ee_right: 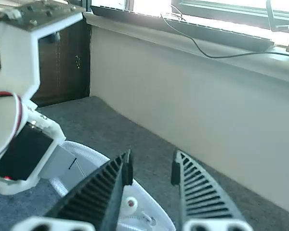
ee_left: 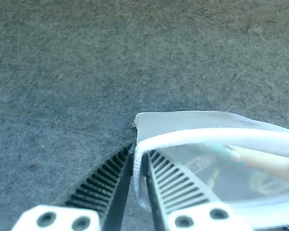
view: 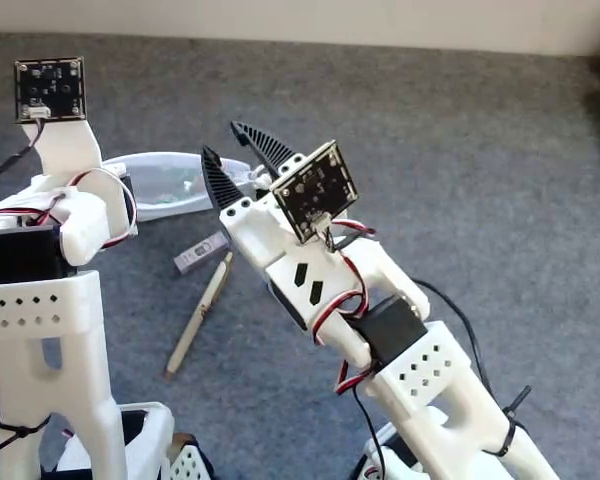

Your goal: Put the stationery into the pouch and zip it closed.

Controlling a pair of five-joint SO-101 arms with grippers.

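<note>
The left arm [view: 40, 300] stands at 9 o'clock in the high view. The left gripper [ee_left: 139, 156] is pressed together on the pouch [view: 165, 195]. It pinches the white zip edge between its two black ribbed fingers [ee_left: 103, 180].

The pouch is see-through with a white rim. It is held above the grey bench [view: 460, 150], at about 10 o'clock from the middle of the high view, and it touches the left arm's front end. Its mouth looks open. Inside it, the left wrist view shows a pale stick [ee_left: 265, 163] with a blue-green end.

At 6 o'clock from the pouch, a small grey block [view: 202, 253] lies on the bench. Just beside the block, at its 6 o'clock, lies a long tan pen [view: 200, 315]. The pen is slanted. One end is near the block and the other end points to 7 o'clock. The block and the pen are both outside the pouch.

The right arm [view: 410, 370] comes in from 5 o'clock and leans toward the middle. The right gripper [view: 220, 138] is spread wide and holds nothing. It hangs above the right end of the pouch. In the right wrist view, the white rim of the pouch lies under its two black toothed fingers.
</note>
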